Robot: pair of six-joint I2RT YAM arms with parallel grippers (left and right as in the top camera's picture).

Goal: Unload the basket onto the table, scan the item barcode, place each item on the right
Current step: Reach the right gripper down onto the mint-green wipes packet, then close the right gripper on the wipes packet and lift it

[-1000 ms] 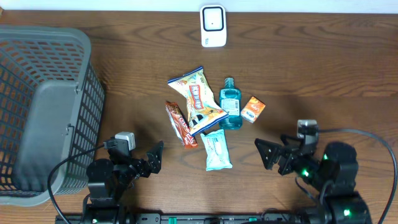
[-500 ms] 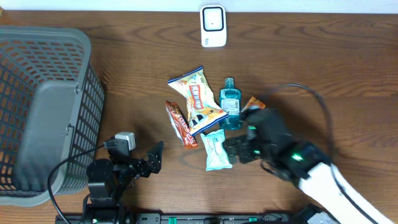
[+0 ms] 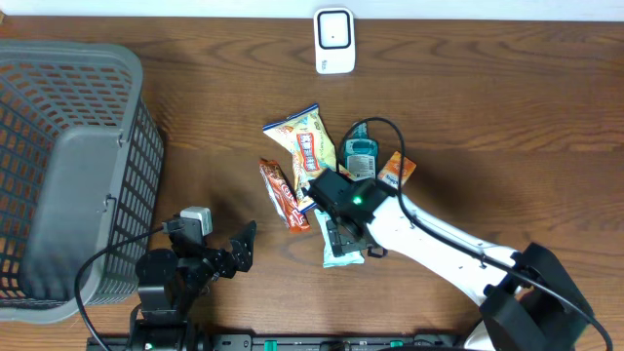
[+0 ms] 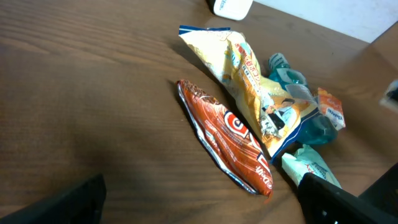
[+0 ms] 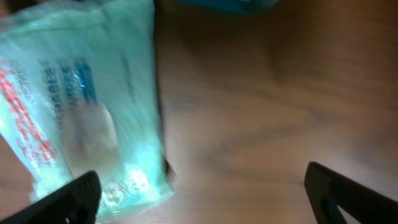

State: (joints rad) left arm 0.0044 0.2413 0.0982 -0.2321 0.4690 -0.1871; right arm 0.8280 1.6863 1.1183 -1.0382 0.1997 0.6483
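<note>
Wooden table (image 3: 507, 107), goods heaped at centre: the right gripper (image 3: 343, 234) has swung in from its rest side and hangs over the wipes pack (image 5: 81, 106) — jaws wide apart, nothing held. Pack lies directly beneath, slightly to its left; pickup for scanning looks next.

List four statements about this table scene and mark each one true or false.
1. The right pincer hangs open over the wipes pack. True.
2. The white scanner sits near the far edge of the table, apart from the other items. True.
3. The mouthwash bottle stands next to the white scanner. False: it lies mid-table beside the chips bag.
4. The left pincer grips the red snack wrapper. False: it is open, empty and apart from the wrapper.
</note>
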